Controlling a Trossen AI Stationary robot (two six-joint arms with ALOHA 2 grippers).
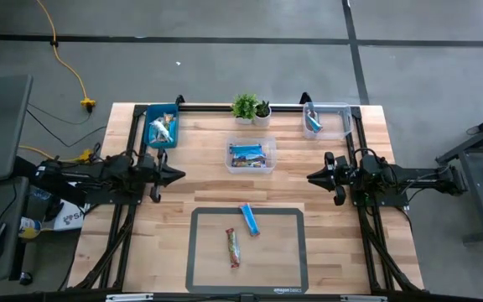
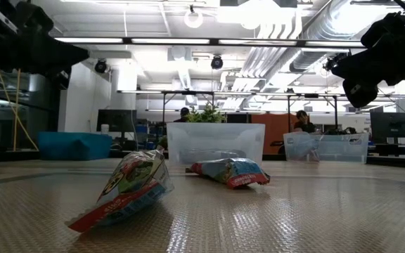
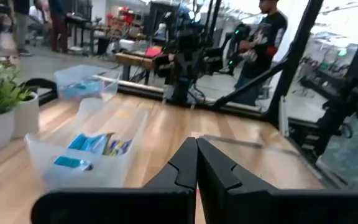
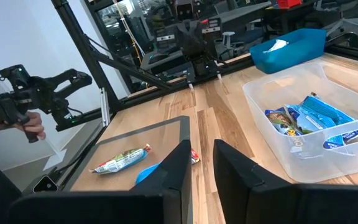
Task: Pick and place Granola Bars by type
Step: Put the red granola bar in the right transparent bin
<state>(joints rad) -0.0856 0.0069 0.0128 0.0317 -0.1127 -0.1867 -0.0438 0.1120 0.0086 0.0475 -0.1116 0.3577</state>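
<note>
High view, plants (image 1: 251, 108) behind clear bin (image 1: 251, 168)

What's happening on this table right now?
Nothing is being handled at the moment. Both arms wait at the table's sides: the left gripper is shut and the right gripper slightly open, both empty. Two bars lie on the grey mat, a blue one and a multicoloured one. The middle clear bin holds several blue bars; the blue bin and far clear bin hold others.
</note>
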